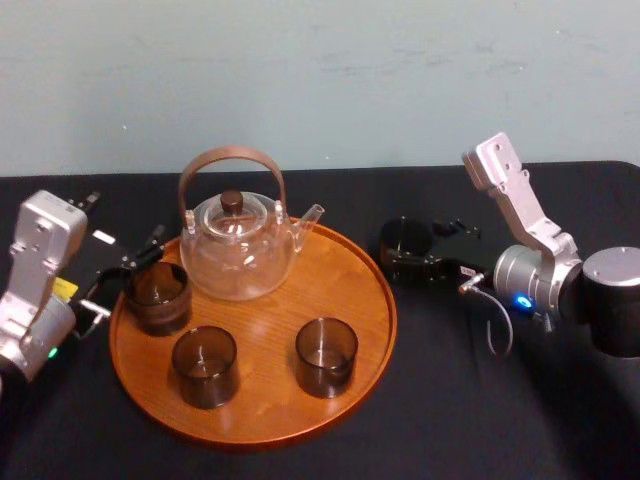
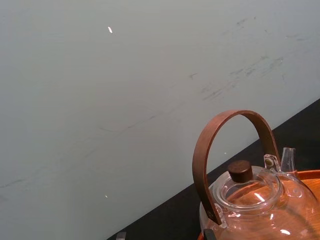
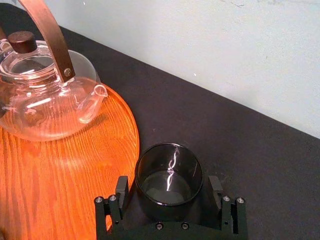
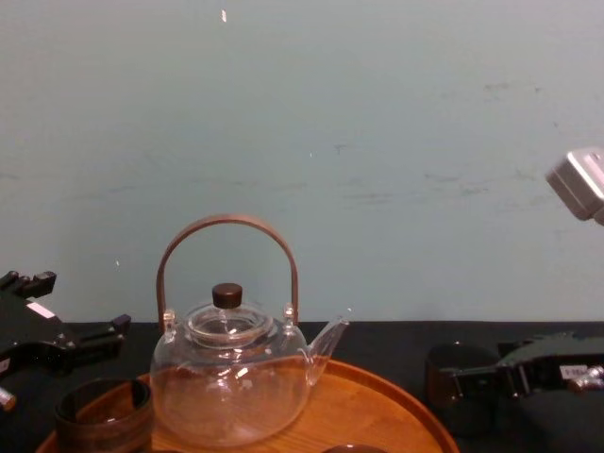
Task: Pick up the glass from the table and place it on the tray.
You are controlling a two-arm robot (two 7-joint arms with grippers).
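The table (image 1: 480, 420) is covered in plain black cloth. One round, wood-grained tray (image 1: 340, 280) with a low rim is set on it, carrying one clear glass teapot (image 1: 238, 250) and three dark tumblers (image 1: 205, 366). The glass (image 1: 405, 238), a smoky cylinder, is stood upright on the cloth just beside the tray's right rim, axis vertical, mouth upward. It is straddled by the right gripper (image 3: 169, 184), jaws wide and unclosed. The left gripper (image 1: 125, 275) is held spread at the tray's left edge.

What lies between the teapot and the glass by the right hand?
Only bare tray wood, its rim and a little black table; the right wrist view shows it.
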